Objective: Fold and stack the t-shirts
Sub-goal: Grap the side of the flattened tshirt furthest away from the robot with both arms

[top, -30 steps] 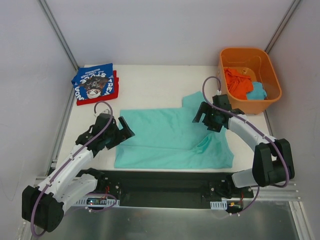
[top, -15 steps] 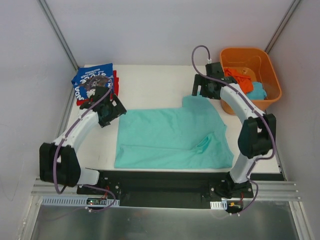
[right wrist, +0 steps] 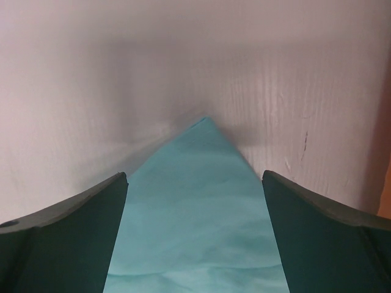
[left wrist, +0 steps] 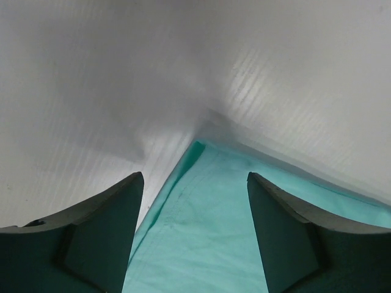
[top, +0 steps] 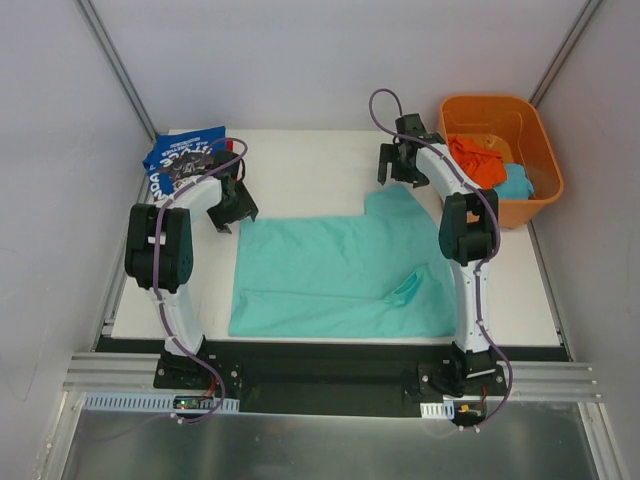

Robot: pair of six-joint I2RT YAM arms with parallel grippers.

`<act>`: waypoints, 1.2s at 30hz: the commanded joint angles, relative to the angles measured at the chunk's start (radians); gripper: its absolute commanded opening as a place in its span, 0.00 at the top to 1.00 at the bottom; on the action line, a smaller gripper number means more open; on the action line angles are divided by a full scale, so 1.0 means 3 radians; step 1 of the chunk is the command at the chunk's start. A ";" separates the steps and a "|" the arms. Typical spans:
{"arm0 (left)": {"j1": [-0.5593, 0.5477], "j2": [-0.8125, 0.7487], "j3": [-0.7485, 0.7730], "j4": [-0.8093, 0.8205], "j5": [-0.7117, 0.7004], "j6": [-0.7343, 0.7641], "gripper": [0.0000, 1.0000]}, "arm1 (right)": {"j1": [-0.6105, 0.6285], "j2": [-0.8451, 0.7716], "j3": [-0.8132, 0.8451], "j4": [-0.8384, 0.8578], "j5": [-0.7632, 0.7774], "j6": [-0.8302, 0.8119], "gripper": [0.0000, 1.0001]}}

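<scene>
From above, the mint-teal t-shirt (top: pixel 340 270) lies flat in the middle of the table (top: pixel 300 160). Its long side runs from left to right. The left gripper (top: pixel 233 206) is right at the shirt's far left corner. The right gripper (top: pixel 396 172) is right at the far right corner, where a bit of the shirt sticks out toward the back. So each arm is the near one for its own corner. The blue t-shirt (top: pixel 185 162) sits folded at the back left, close behind the left gripper. The orange tub (top: pixel 545 200) stands at the back right with more cloth in it. In the left wrist view, the two dark fingers (left wrist: pixel 101 238) are spread wide and hold nothing. The shirt's corner pokes out just ahead of the tips, right in the middle of the gap, and the cloth runs back under the hand. I cannot tell if the fingers touch the cloth yet. In the right wrist view it looks much the same. The fingers (right wrist: pixel 67 238) are wide apart and hold nothing, and the pointy teal corner sits just ahead, in the middle between them. I think both hands only need to go straight down and pinch. Then they can pull the back edge toward the front edge, folding across the long side.
</scene>
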 commanded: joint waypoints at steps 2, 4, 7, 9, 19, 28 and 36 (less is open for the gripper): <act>0.0023 0.0255 0.0143 -0.0100 0.0084 0.0064 0.34 | -0.0082 0.0172 0.0249 -0.0125 -0.0097 -0.0046 0.03; 0.0023 0.0332 0.0143 -0.0110 0.0104 0.0069 0.37 | -0.0082 0.0234 0.0254 -0.0110 -0.0127 -0.0091 0.03; 0.0023 0.0368 0.0103 -0.0111 0.0119 0.0059 0.42 | -0.0087 0.0305 0.0244 -0.0120 -0.0199 -0.0112 0.03; 0.0023 0.0373 0.0087 -0.0111 0.0124 0.0059 0.46 | -0.0082 0.0336 0.0218 -0.0125 -0.0291 -0.0107 0.01; 0.0063 0.0368 0.0184 -0.0116 0.0150 0.0171 0.45 | -0.0082 0.0357 0.0141 -0.0059 -0.0388 -0.0133 0.11; 0.0089 0.0618 0.0516 -0.0121 0.0216 0.0406 0.60 | -0.0082 0.0357 0.0136 0.0079 -0.0562 -0.0183 0.17; 0.0074 0.0613 0.0476 -0.0136 0.0334 0.0580 1.00 | -0.0087 0.0336 0.0131 0.0110 -0.0634 -0.0225 0.58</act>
